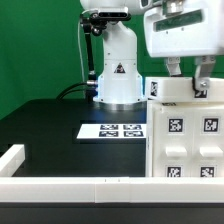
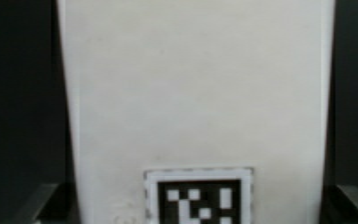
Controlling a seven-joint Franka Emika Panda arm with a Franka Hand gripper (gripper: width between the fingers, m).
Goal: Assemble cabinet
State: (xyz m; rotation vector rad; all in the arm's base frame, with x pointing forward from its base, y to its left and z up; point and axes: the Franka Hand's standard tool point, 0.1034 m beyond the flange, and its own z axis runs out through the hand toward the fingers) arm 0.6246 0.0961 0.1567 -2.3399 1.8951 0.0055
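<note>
The cabinet (image 1: 188, 140), a big white box with black-and-white tags on its front, stands at the exterior view's right. My gripper (image 1: 188, 72) is directly above it, with its fingers (image 1: 172, 68) reaching down on both sides of the box's upper part. In the wrist view a white face of the cabinet (image 2: 190, 90) fills the middle, with one tag (image 2: 199, 197) on it. My gripper (image 2: 197, 206) straddles this face, and the dark fingertips (image 2: 48, 205) sit right against its two edges. The jaws are part open. No small drawer blocks show separately.
The marker board (image 1: 113, 130) lies flat on the black table in front of the robot base (image 1: 116, 75). Long white rails run along the front edge (image 1: 90, 186) and the exterior view's left (image 1: 12, 155). A green wall is behind.
</note>
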